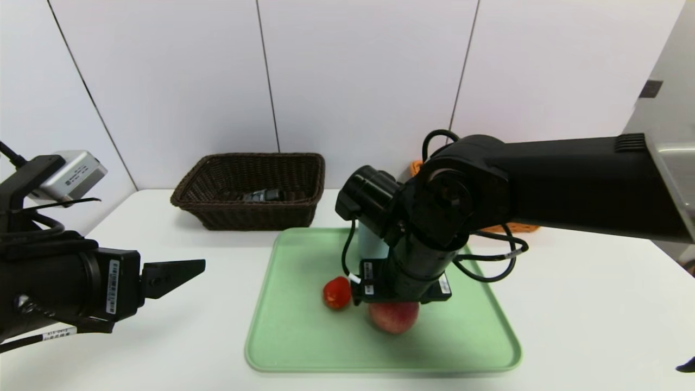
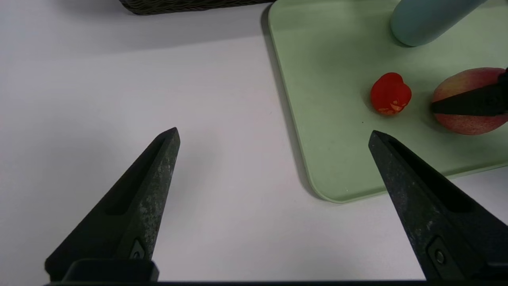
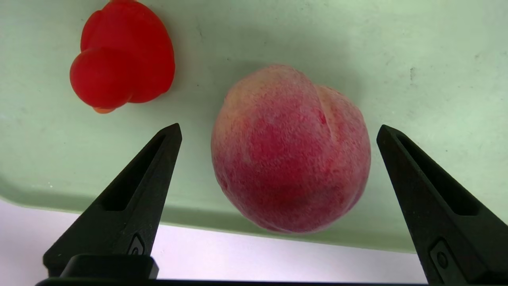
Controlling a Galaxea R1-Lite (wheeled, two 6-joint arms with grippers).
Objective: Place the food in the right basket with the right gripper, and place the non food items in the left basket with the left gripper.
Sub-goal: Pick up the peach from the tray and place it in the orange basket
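Note:
The peach (image 1: 393,317) lies near the front of the green tray (image 1: 293,336). My right gripper (image 3: 278,129) hangs open straight over it, one finger on each side of the peach (image 3: 291,151), not touching. The small red toy (image 1: 337,292) sits just left of the peach. The blue-grey cup (image 2: 428,20) stands farther back on the tray, half hidden by my right arm. The black tube (image 1: 260,194) lies in the dark brown basket (image 1: 250,220). Only bits of the orange basket (image 1: 510,229) show behind my right arm. My left gripper (image 2: 274,133) is open over bare table, left of the tray.
The white table (image 1: 586,304) ends at a white panelled wall behind the baskets. My right arm stretches across the tray's back right from the right side. The tray's near left corner (image 2: 329,190) lies to the right of my left fingertips.

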